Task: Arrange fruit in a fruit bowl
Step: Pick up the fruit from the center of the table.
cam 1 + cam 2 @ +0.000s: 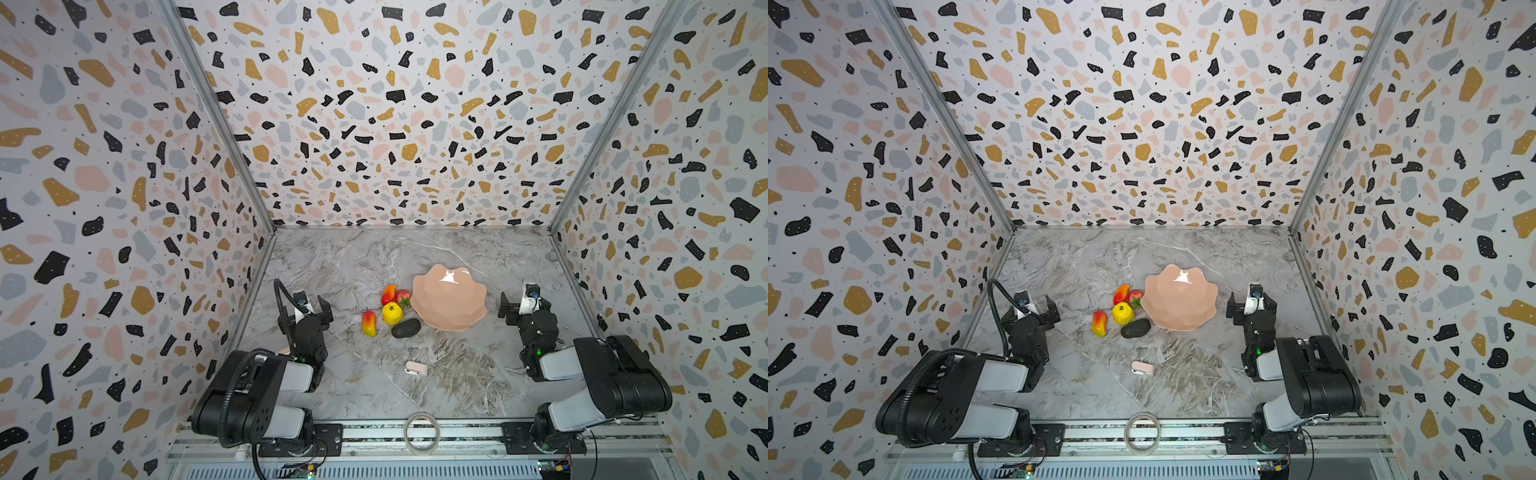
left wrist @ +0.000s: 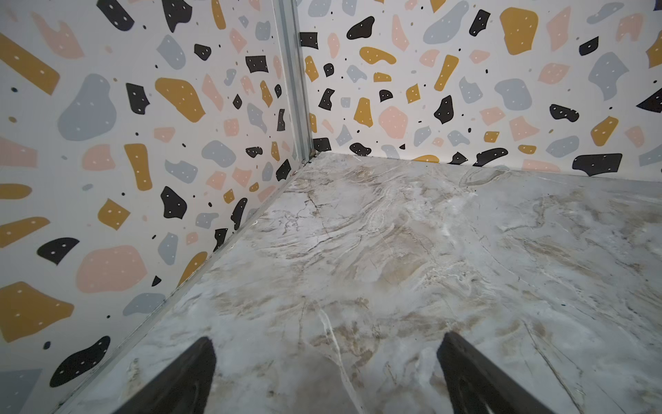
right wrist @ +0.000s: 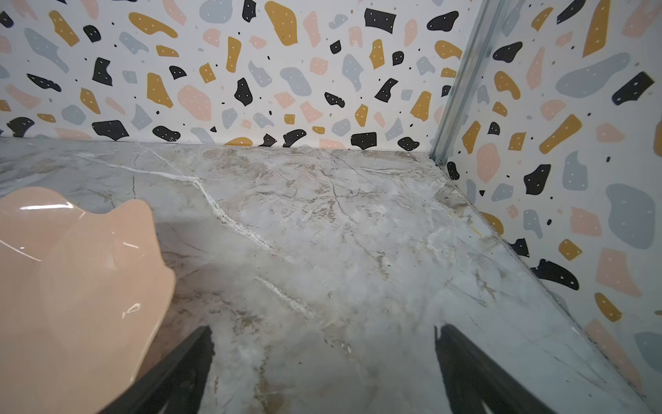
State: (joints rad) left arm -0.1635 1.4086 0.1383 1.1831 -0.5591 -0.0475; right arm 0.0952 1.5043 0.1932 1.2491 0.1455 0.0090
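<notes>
The peach-pink fruit bowl (image 1: 449,303) (image 1: 1180,305) stands empty mid-table, and its scalloped rim (image 3: 82,272) shows in the right wrist view. Left of it, on the marble, the fruit lies in a cluster: a mango (image 1: 388,294), a strawberry (image 1: 402,297), a bumpy yellow fruit (image 1: 392,313), a second mango (image 1: 369,323) and a dark oval (image 1: 406,328). My left gripper (image 1: 309,305) (image 2: 326,337) stands open left of the fruit, holding nothing. To the right of the bowl my right gripper (image 1: 523,305) (image 3: 324,328) is open too, with nothing between its fingers.
A pale pink clip-like object (image 1: 416,368) lies nearer the front, between the arms. A clear tape ring (image 1: 422,432) rests on the front rail. Patterned walls enclose the table on the left, back and right.
</notes>
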